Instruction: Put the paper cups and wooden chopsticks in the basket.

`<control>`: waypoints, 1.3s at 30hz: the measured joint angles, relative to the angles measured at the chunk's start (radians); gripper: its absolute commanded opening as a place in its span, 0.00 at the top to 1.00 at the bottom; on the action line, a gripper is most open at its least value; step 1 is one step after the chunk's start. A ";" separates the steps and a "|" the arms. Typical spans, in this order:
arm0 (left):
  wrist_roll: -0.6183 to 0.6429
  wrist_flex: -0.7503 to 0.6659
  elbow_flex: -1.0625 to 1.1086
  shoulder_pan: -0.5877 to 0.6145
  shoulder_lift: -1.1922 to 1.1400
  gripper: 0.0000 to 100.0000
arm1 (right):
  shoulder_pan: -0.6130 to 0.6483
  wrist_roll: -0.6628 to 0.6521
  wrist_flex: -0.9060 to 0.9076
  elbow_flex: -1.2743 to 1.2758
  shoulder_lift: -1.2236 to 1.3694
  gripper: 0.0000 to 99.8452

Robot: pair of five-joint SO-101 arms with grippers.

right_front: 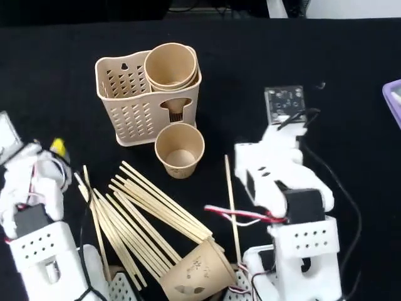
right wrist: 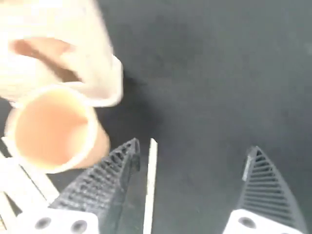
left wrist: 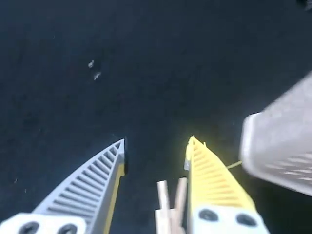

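Observation:
The beige slotted basket [right_front: 131, 103] stands at the back of the black table with paper cups [right_front: 170, 64] nested in its right compartment. Another paper cup [right_front: 180, 149] stands upright just in front of it, and a third cup [right_front: 199, 271] lies on its side near the front edge. A pile of wooden chopsticks [right_front: 141, 216] lies fanned out at front left, and a single chopstick [right_front: 231, 200] lies beside the right arm [right_front: 279, 188]. My left gripper [left wrist: 156, 145] is open over bare cloth, with chopstick ends [left wrist: 168, 200] between its fingers and the basket [left wrist: 282, 146] close by. My right gripper [right wrist: 192, 148] is open and empty above the single chopstick [right wrist: 150, 185], beside the upright cup [right wrist: 53, 129].
The left arm [right_front: 31, 213] sits at the table's front left, its yellow fingertip [right_front: 57, 146] towards the basket. A purple object [right_front: 393, 97] shows at the right edge and a white one [right_front: 6, 133] at the left edge. Red and white wires [right_front: 235, 215] cross the single chopstick.

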State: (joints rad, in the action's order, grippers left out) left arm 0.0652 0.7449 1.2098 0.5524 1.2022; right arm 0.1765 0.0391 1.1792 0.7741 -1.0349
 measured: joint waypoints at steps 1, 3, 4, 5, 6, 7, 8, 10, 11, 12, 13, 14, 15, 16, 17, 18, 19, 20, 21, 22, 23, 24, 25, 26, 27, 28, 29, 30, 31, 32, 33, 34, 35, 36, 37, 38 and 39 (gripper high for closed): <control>0.000 -0.052 0.060 0.015 0.003 0.79 | 0.038 0.000 0.000 -0.009 0.000 0.66; 0.000 -0.149 0.176 0.034 0.011 0.79 | 0.120 0.000 -0.002 -0.011 0.000 0.66; 0.000 -0.193 0.226 0.034 0.014 0.79 | 0.160 0.002 -0.011 -0.011 0.002 0.66; 0.000 -0.235 0.269 0.032 0.020 0.79 | 0.192 0.003 -0.028 -0.011 0.002 0.66; 0.000 -0.267 0.305 0.031 0.028 0.79 | 0.212 0.005 -0.049 -0.005 0.006 0.66; 0.000 -0.293 0.328 0.031 0.034 0.79 | 0.222 0.005 -0.077 0.008 0.017 0.66; 0.000 -0.308 0.339 0.032 0.041 0.79 | 0.226 0.006 -0.106 0.021 0.041 0.66; 0.000 -0.319 0.350 0.037 0.060 0.79 | 0.226 0.006 -0.167 0.054 0.115 0.66; 0.000 -0.324 0.361 0.037 0.068 0.79 | 0.229 0.008 -0.192 0.069 0.144 0.66; 0.000 -0.325 0.368 0.037 0.072 0.79 | 0.235 0.008 -0.215 0.074 0.175 0.66; 0.000 -0.327 0.373 0.035 0.078 0.79 | 0.239 0.008 -0.236 0.074 0.210 0.66; 0.000 -0.328 0.376 0.035 0.083 0.79 | 0.239 0.008 -0.255 0.075 0.242 0.66; 0.000 -0.328 0.376 0.035 0.087 0.79 | 0.238 0.008 -0.272 0.075 0.276 0.66; 0.000 -0.328 0.381 0.035 0.091 0.79 | 0.236 0.008 -0.287 0.075 0.307 0.66; 0.000 -0.328 0.384 0.035 0.095 0.79 | 0.236 0.008 -0.301 0.075 0.338 0.66; 0.000 -0.328 0.384 0.035 0.097 0.79 | 0.239 0.008 -0.316 0.075 0.367 0.66; 0.000 -0.328 0.385 0.035 0.100 0.79 | 0.242 0.008 -0.327 0.075 0.394 0.66; 0.000 -0.328 0.390 0.037 0.106 0.79 | 0.241 0.008 -0.336 0.075 0.419 0.66; 0.000 -0.328 0.391 0.035 0.109 0.79 | 0.238 0.008 -0.342 0.075 0.439 0.66; 0.000 -0.328 0.391 0.035 0.114 0.79 | 0.238 0.008 -0.345 0.075 0.457 0.66; 0.000 -0.328 0.391 0.035 0.120 0.79 | 0.239 0.008 -0.348 0.075 0.476 0.66; 0.000 -0.328 0.393 0.037 0.123 0.79 | 0.242 0.008 -0.348 0.075 0.489 0.66; 0.000 -0.328 0.402 0.037 0.130 0.79 | 0.244 0.008 -0.348 0.075 0.502 0.67; 0.000 -0.328 0.407 0.035 0.133 0.79 | 0.244 0.008 -0.348 0.075 0.506 0.69; 0.000 -0.328 0.410 0.035 0.140 0.79 | 0.244 0.008 -0.348 0.075 0.506 0.73; 0.000 -0.328 0.410 0.035 0.147 0.79 | 0.244 0.008 -0.348 0.075 0.506 0.79; 0.000 -0.328 0.410 0.035 0.153 0.79 | 0.244 0.008 -0.348 0.081 0.506 0.85; 0.000 -0.328 0.414 0.035 0.161 0.79 | 0.244 0.008 -0.348 0.084 0.506 0.92; 0.000 -0.328 0.422 0.035 0.167 0.79 | 0.244 0.008 -0.348 0.086 0.506 0.99; 0.000 -0.328 0.428 0.035 0.173 0.79 | 0.244 0.008 -0.348 0.086 0.506 0.99; 0.000 -0.328 0.431 0.035 0.181 0.79 | 0.244 0.008 -0.348 0.086 0.506 0.97; 0.000 -0.328 0.431 0.035 0.187 0.79 | 0.244 0.008 -0.348 0.086 0.506 0.98; 0.000 -0.327 0.431 0.035 0.195 0.79 | 0.239 0.008 -0.348 0.086 0.506 0.99; 0.000 -0.321 0.431 0.035 0.201 0.79 | 0.227 0.005 -0.348 0.086 0.506 0.99; 0.000 -0.311 0.431 0.035 0.209 0.79 | 0.204 0.005 -0.348 0.086 0.506 0.99; 0.000 -0.302 0.431 0.035 0.218 0.79 | 0.172 0.006 -0.348 0.086 0.503 0.99; 0.000 -0.292 0.431 0.035 0.227 0.79 | 0.138 0.006 -0.344 0.087 0.489 0.99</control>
State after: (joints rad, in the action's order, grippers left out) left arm 0.0652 0.4534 1.6410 0.5877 1.4293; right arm 0.3145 0.0453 0.8355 0.8615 -0.5455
